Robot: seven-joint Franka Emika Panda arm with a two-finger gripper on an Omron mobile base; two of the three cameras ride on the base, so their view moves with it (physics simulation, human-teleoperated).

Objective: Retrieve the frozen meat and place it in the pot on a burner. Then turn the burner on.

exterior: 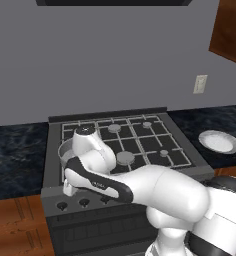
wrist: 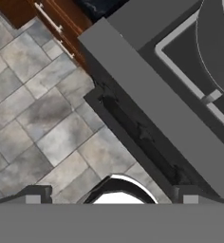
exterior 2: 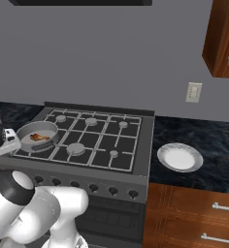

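Two task items sit together: the frozen meat (exterior 2: 37, 137) lies inside the pot (exterior 2: 38, 136), and the pot rests on the front-left burner of the stove (exterior 2: 136, 145), so we judge the placing step done and the burner step open.

Item, control knobs (exterior 2: 92, 187): a row along the stove's front panel, below the grates. We take the leftmost ones to be the likely controls for the pot's burner, though we cannot tell which.

Item, gripper (wrist: 111, 198): its fingertips (wrist: 33, 195) stand well apart with nothing between them, so we read it as released and empty. The hand looks down past the stove's front edge to the tiled floor (wrist: 42, 118), a posture we judge suited to reaching the knobs.

Item, white plate (exterior 2: 180, 157): on the dark counter right of the stove, unused.
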